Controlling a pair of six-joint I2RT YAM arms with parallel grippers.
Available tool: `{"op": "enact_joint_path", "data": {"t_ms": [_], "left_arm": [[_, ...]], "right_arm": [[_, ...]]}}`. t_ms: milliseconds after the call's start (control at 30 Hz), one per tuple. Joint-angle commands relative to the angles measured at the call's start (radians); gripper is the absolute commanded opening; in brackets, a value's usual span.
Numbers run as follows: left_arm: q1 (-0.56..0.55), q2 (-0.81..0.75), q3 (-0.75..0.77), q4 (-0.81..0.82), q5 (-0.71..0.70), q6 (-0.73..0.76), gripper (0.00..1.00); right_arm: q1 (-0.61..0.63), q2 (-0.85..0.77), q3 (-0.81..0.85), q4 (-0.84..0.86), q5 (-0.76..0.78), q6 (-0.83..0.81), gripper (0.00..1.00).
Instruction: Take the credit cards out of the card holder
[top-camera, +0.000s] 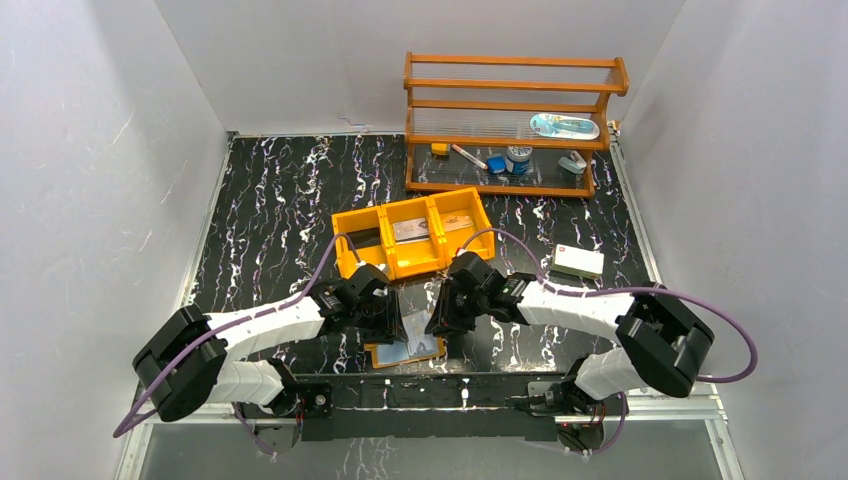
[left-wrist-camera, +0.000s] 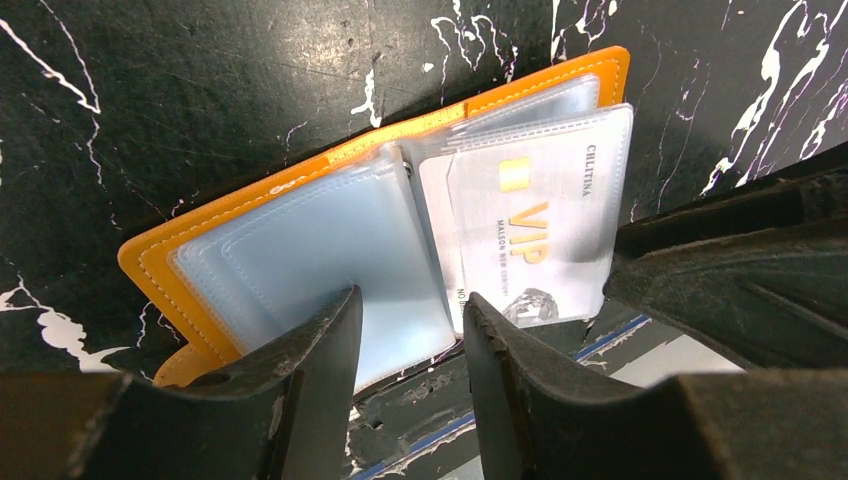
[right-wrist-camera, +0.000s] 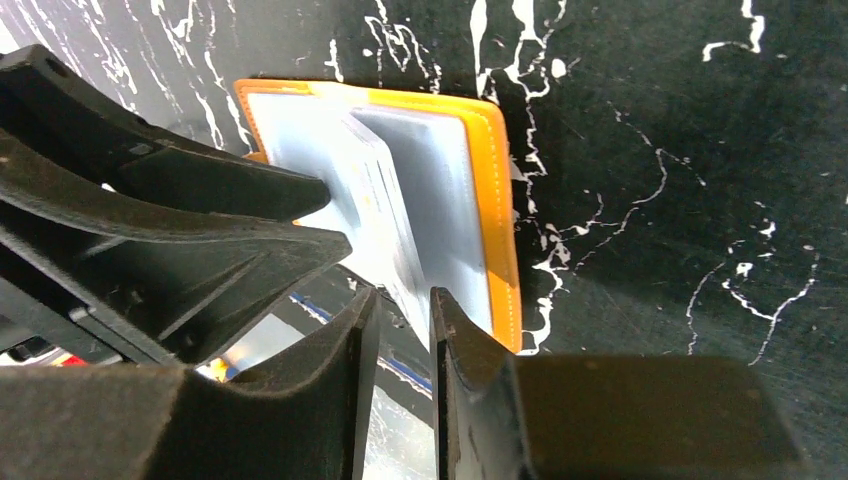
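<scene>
The card holder lies open near the table's front edge, with an orange cover and pale blue pockets. One clear leaf stands up from it with a silver VIP credit card inside. My left gripper is open, its tips astride the lower edge of the left blue pocket. My right gripper is narrowly open, and the raised leaf comes down to its tips. Both grippers, left and right, hang close together over the holder. Two more credit cards lie in the orange tray.
The orange three-compartment tray stands just behind the grippers. A white box lies to the right of it. A wooden shelf with small items stands at the back right. The table's metal front edge runs right below the holder.
</scene>
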Motion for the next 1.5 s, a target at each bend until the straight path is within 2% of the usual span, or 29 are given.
{"op": "enact_joint_path", "data": {"t_ms": [0,167,400,533,767,1067,1467], "left_arm": [[0.000,-0.012,-0.004,-0.017,0.000,-0.004,0.41],[0.001,-0.024,0.025,-0.069,-0.028,-0.004,0.44],[0.000,-0.106,0.105,-0.143,-0.071,0.008,0.55],[0.001,-0.110,0.133,-0.130,-0.042,0.015,0.56],[0.001,-0.055,0.086,0.015,0.070,-0.033,0.50],[0.001,-0.055,-0.031,0.117,0.044,-0.149,0.46],[0.043,-0.074,-0.249,0.442,0.138,-0.302,0.45]], "right_arm": [[0.001,-0.016,0.056,-0.016,0.002,-0.015,0.34],[0.002,0.004,0.060,0.011,-0.033,-0.014,0.34],[0.002,-0.008,0.092,-0.154,0.112,0.003,0.39],[0.002,-0.020,0.080,-0.116,0.084,-0.002,0.40],[0.001,0.009,0.015,0.072,-0.023,0.032,0.34],[0.002,0.069,-0.033,0.125,-0.039,0.045,0.33],[0.000,0.098,-0.094,0.145,-0.035,0.074,0.31]]}}
